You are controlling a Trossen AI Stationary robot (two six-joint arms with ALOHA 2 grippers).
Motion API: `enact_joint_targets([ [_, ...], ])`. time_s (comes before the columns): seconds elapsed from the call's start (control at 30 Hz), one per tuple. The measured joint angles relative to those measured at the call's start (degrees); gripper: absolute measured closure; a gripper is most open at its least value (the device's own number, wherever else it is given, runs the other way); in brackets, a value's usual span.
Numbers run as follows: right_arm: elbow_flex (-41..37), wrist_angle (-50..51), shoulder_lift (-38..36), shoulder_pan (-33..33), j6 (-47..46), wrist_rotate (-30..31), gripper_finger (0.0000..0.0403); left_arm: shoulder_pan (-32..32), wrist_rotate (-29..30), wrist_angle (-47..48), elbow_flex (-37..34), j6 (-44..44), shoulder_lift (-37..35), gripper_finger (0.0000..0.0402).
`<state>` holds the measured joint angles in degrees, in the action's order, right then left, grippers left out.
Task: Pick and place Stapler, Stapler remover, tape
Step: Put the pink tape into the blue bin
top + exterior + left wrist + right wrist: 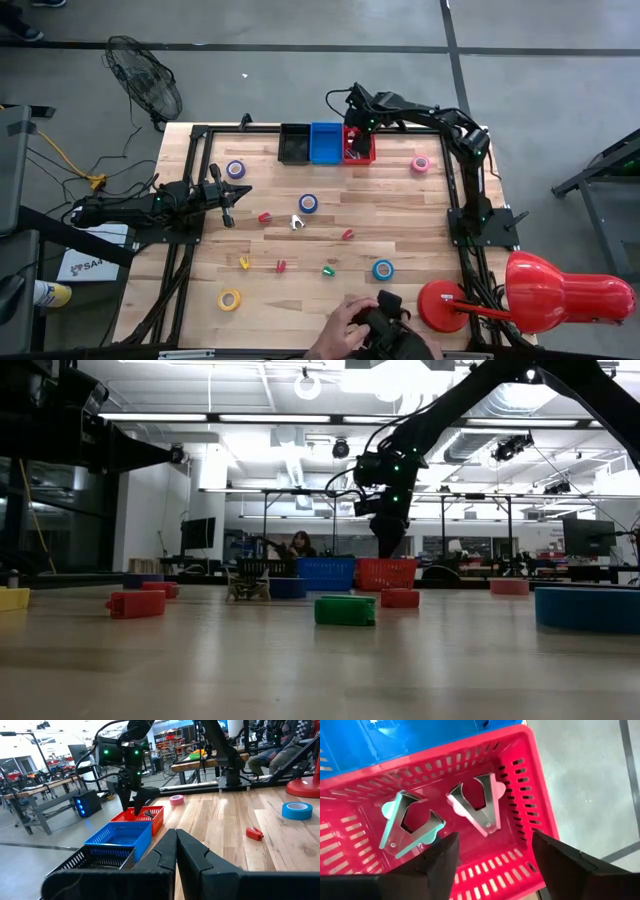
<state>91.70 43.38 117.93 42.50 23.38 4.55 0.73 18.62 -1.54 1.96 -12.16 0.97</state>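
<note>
red basket point(530, 780) – two staple removers, teal point(410, 822), pink point(475, 805)

Right gripper point(492, 852) fingers spread apart; left gripper point(176, 851) fingers closed.

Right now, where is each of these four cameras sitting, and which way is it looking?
High view: above the table, looking straight down; both arms show, and a person's hand at the near edge.
Low view: at tabletop height, looking level across; the right arm comes down over the red basket.
Left wrist view: on the left arm, looking past its shut left gripper toward the baskets.
Right wrist view: looking down past the open right gripper into the red basket, at two staple removers.
All four share the red basket.
</note>
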Motion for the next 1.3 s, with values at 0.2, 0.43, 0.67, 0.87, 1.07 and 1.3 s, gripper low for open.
enact_joint_targets([
  [0.2, 0.0, 3.65, -3.03, 0.02, -9.2, 5.57, 0.0159, 0.0, -0.01, 0.0, 0.0, 0.0, 0.01, 0.0399],
  [0.43, 0.0, 15.76, -5.94, 0.85, -27.13, 6.8, 0.0159, 0.0, 0.01, 0.0, 0.0, 0.01, 0.01, 0.0399],
  [0.67, -4.57, 19.85, -6.6, 1.74, -31.84, 5.19, 0.0159, -0.01, -0.03, 0.0, 0.0, 0.02, 0.02, 0.0399],
  [0.87, -14.73, 16.0, -11.96, 2.04, -35.22, 3.5, 0.0159, 0.0, -0.03, 0.0, 0.0, 0.0, 0.0, 0.0399],
  [1.07, -23.67, 13.71, -17.39, 3.83, -39.15, 4.01, 0.0159, -0.01, -0.02, 0.0, 0.0, 0.01, 0.0, 0.0399],
  [1.3, -29.06, 12.86, -18.76, 4.72, -44.39, 3.76, 0.016, -0.02, -0.01, 0.0, 0.0, 0.02, 0.0, 0.0399],
])
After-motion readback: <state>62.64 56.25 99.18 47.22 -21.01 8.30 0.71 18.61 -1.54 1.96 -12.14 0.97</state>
